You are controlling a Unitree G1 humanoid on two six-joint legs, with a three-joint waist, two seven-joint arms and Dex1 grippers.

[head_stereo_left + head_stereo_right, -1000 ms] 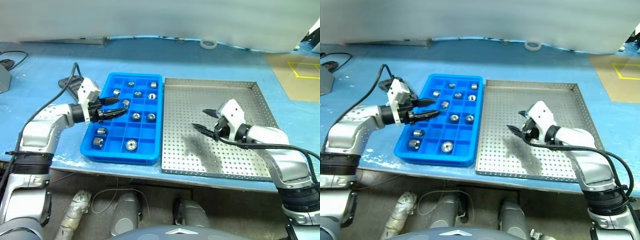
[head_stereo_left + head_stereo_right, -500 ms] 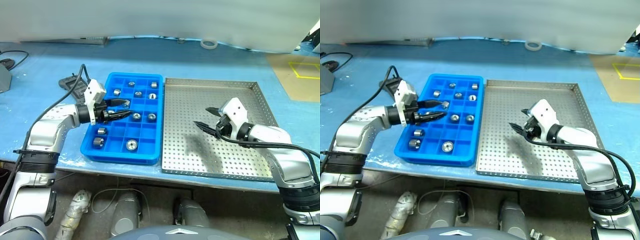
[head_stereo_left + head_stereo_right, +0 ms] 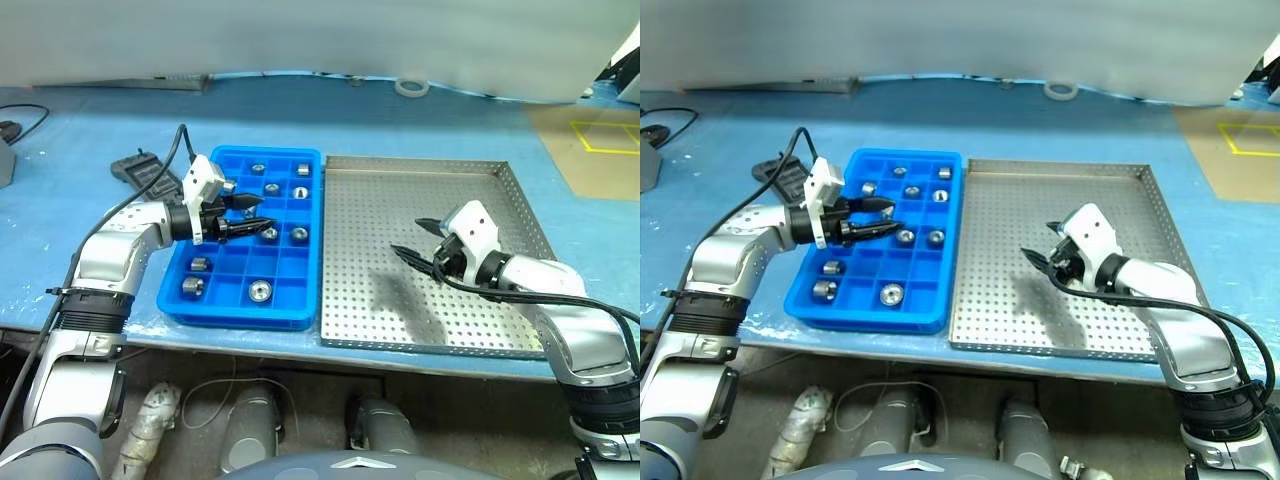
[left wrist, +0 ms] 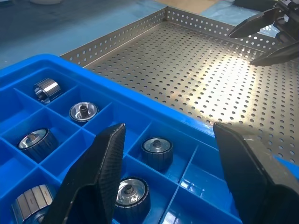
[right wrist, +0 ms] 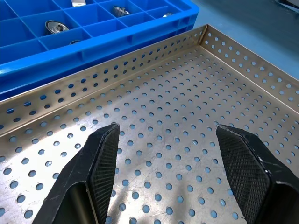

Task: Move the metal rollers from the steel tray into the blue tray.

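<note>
The blue tray (image 3: 243,240) lies on the blue table (image 3: 420,125), and its long side touches the left rim of the steel tray (image 3: 436,255). The metal rollers (image 4: 157,150) are in the small square compartments of the blue tray, each one alone in its compartment: several in the far rows, two in the middle, and three near the front edge. On the perforated floor of the steel tray I see no roller.

The left gripper (image 3: 251,212) hangs over the middle of the blue tray and points toward the steel tray. Its two black fingers (image 4: 100,172) stand apart, with a clear gap between them, and they hold nothing; in the left wrist view the rollers lie below the gap.

The right gripper (image 3: 418,238) is above the centre of the steel tray and points toward the blue tray. Its fingers (image 5: 103,163) are also spread wide and empty, with only the holed metal floor under them.

A black remote (image 3: 140,170) lies on the table just beside the far left corner of the blue tray. A white tape roll (image 3: 411,87) sits at the far edge of the table. I can read no writing or label on any of these things.
</note>
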